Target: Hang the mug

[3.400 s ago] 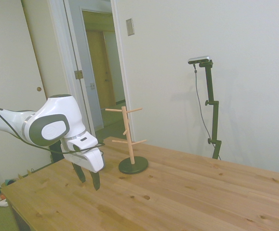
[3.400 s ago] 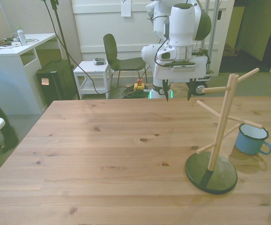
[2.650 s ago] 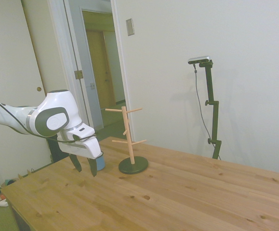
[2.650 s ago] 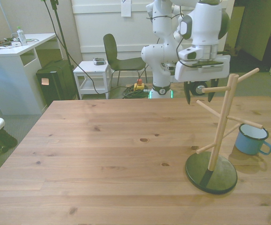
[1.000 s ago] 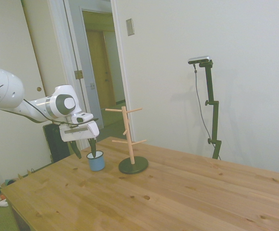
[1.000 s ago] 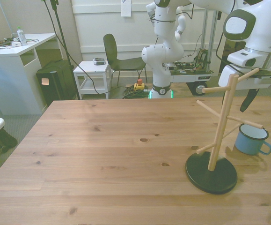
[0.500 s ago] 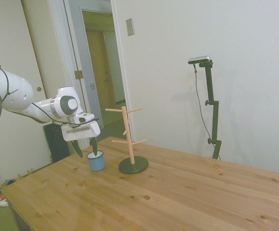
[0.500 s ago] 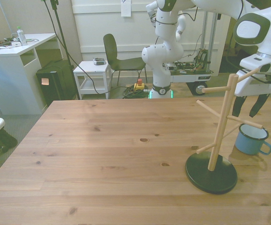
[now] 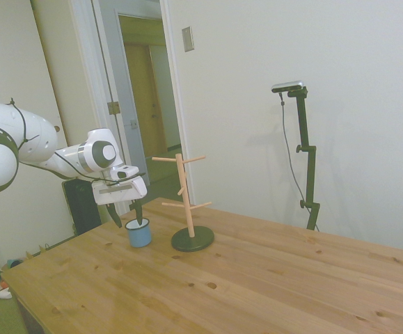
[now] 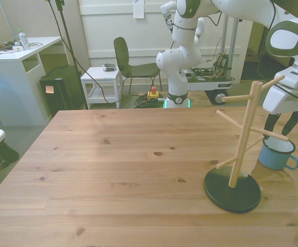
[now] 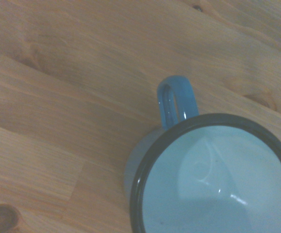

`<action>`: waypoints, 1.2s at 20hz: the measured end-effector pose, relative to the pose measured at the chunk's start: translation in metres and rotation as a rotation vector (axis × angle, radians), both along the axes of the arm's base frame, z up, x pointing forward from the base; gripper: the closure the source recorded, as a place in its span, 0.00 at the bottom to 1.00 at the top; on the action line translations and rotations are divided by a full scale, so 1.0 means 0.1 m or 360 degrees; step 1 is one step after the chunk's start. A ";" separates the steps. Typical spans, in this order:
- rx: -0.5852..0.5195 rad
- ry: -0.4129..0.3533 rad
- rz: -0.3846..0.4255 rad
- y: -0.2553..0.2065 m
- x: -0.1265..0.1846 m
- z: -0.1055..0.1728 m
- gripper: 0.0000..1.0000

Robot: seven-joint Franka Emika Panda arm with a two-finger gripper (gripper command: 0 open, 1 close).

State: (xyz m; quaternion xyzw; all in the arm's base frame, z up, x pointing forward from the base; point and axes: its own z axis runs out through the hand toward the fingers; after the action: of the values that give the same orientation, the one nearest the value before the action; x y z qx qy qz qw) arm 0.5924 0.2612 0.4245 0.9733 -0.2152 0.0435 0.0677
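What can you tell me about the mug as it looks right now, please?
The mug is small, light blue and enamel-looking, pale inside, with a rim that looks dark from the wrist view. It stands upright on the wooden table beside the peg stand, handle pointing to the front view's right. The open gripper hovers just above its rim, fingers apart.

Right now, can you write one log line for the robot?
phase: reaching | hand: open, above mug | mug: upright on table, beside peg stand, not hung

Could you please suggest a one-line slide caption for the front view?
Open hand poised just above the upright blue enamel mug beside the wooden peg stand.
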 end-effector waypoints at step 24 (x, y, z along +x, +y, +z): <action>-0.0069 0.0016 0.0017 0.27 0.00 -0.30 1.00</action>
State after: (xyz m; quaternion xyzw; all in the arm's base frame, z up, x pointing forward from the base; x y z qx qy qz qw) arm 0.5920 0.2885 0.3941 0.9729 -0.2086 0.0436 0.0895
